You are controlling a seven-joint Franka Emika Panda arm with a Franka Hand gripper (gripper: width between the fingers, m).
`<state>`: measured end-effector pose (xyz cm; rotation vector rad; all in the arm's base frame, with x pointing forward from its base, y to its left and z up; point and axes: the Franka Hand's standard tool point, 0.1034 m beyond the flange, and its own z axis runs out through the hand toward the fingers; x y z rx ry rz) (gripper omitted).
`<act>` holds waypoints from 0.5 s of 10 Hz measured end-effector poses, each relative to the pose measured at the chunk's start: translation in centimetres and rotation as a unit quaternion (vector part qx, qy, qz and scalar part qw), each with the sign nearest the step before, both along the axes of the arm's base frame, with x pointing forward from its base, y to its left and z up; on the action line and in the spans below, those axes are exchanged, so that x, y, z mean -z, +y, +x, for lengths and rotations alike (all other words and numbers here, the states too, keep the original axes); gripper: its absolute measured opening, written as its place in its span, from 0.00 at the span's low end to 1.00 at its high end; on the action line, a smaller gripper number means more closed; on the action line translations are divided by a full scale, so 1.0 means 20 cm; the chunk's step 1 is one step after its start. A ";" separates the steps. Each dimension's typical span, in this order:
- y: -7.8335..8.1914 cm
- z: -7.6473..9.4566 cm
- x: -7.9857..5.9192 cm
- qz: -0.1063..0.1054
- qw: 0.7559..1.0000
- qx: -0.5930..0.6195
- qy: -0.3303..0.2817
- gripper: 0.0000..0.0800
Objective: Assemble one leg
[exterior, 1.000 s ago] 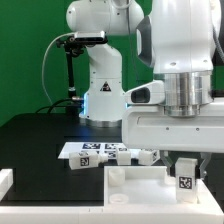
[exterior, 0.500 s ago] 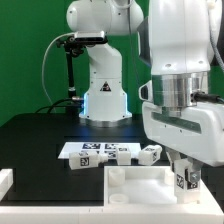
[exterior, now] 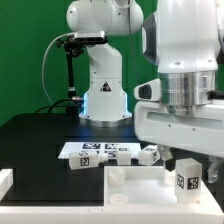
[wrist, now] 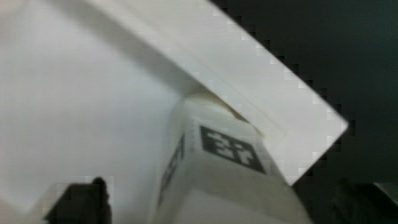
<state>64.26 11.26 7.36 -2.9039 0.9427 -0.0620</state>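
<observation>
in the exterior view the arm fills the right side of the picture, its white wrist housing hanging low over the black counter. under the housing the dark fingers come down at about five o'clock from the picture's middle, and the leg, a short white block with a black-and-white tag on its face, stands upright between them, but the fingers are wide open, not clamped on the leg. the leg's lower end is just above or on the panel, the large white tray-like piece with raised corners at the bottom of the view; whether it touches cannot be told. beyond the panel, toward ten o'clock from it, the marker board lies flat on the counter, and several more small white tagged blocks sit in a row along it, close beside one another. a second white robot base stands at the back against the green wall, near the picture's twelve o'clock, with a black camera stand beside it at about ten o'clock. the wrist view is blurred: it shows the leg close up with its tag facing the camera, the white panel spread behind it, one dark fingertip showing on each side of the leg, and the dark counter past the panel's edge.
</observation>
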 end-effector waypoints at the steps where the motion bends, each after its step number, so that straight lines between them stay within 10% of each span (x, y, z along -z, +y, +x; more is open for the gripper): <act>1: 0.04 0.00 -0.01 0.000 1.000 -0.009 -0.001 0.81; 5: 0.02 0.01 0.00 -0.035 0.957 -0.287 -0.023 0.81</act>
